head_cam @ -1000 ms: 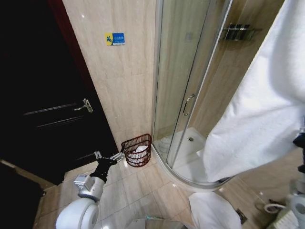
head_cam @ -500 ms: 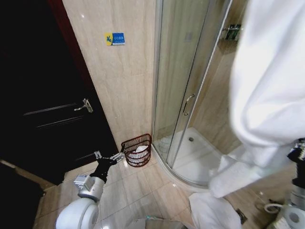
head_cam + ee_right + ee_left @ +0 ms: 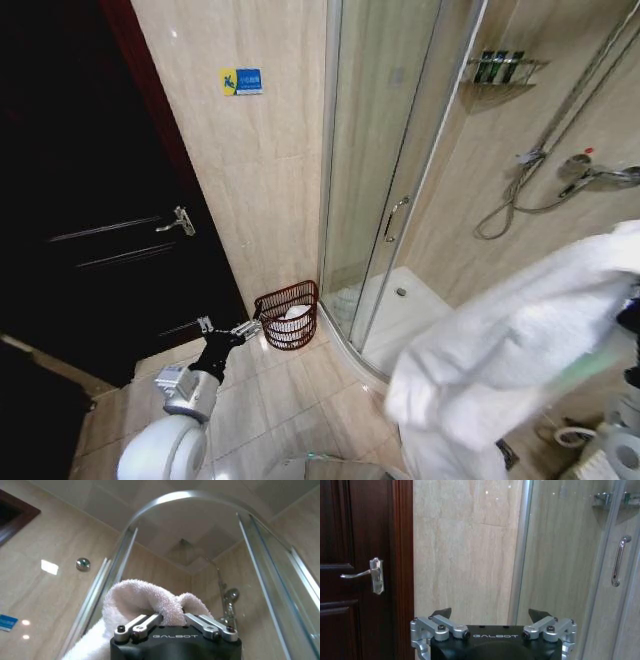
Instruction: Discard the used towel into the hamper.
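The right gripper [image 3: 172,624] has its jaws closed on a fold of the white towel [image 3: 520,350], which bunches up between them in the right wrist view. From the head camera the towel hangs in a blurred mass at the right, in front of the glass shower enclosure [image 3: 385,180]. The hamper [image 3: 288,314] stands on the floor against the tiled wall, between the dark door [image 3: 90,200] and the shower. The left gripper [image 3: 232,328] hovers well above the floor, jaws open.
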